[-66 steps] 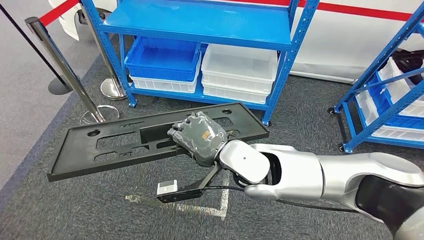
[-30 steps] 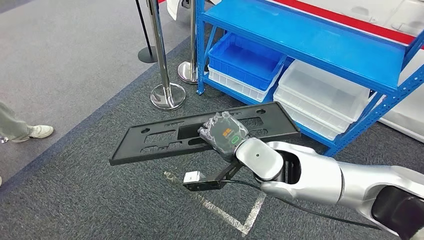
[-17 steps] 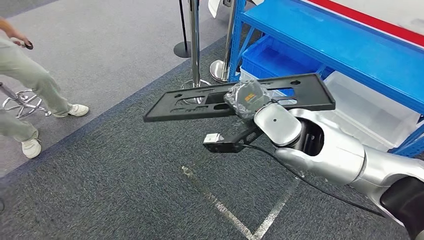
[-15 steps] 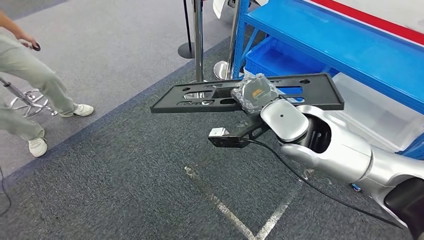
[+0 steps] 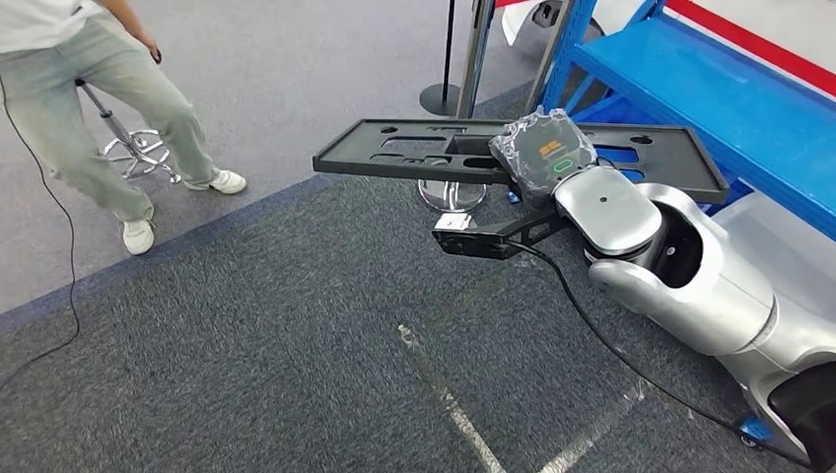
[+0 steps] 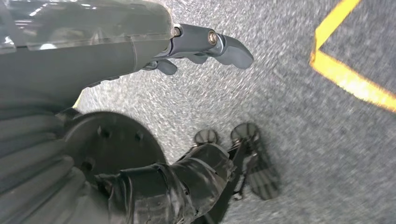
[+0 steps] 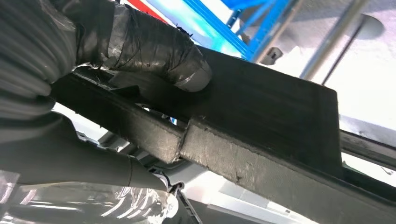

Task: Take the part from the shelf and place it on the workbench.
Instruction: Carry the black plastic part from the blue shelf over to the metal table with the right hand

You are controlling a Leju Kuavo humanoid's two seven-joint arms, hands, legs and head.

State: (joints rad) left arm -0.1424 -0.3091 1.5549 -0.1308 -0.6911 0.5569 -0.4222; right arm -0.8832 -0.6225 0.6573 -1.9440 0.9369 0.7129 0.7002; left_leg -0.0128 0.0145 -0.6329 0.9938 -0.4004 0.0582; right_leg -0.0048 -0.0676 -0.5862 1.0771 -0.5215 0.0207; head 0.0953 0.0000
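Note:
The part point(image 5: 414, 158) is a long flat black plastic panel with cut-outs and round holes. My right hand point(image 5: 544, 153), under a clear cover, grips it along one long edge and holds it level above the carpet. In the right wrist view the taped thumb point(image 7: 154, 46) presses on the part's flat face point(image 7: 261, 112) while the other fingers lie under its rim. My left hand point(image 6: 116, 60) hangs over the grey carpet, fingers point(image 6: 210, 42) apart and holding nothing.
A blue steel shelf point(image 5: 710, 79) stands at the right, just behind the part. A chrome stanchion post point(image 5: 478, 49) and its base point(image 5: 449, 195) are under the part's far side. A person point(image 5: 108, 89) stands at the left by a stool point(image 5: 128, 148). White tape lines point(image 5: 453, 404) cross the carpet.
The whole view has swung left as the camera turned: the shelf has slid off to the right and a person has come in at the left. My right hand still holds the part.

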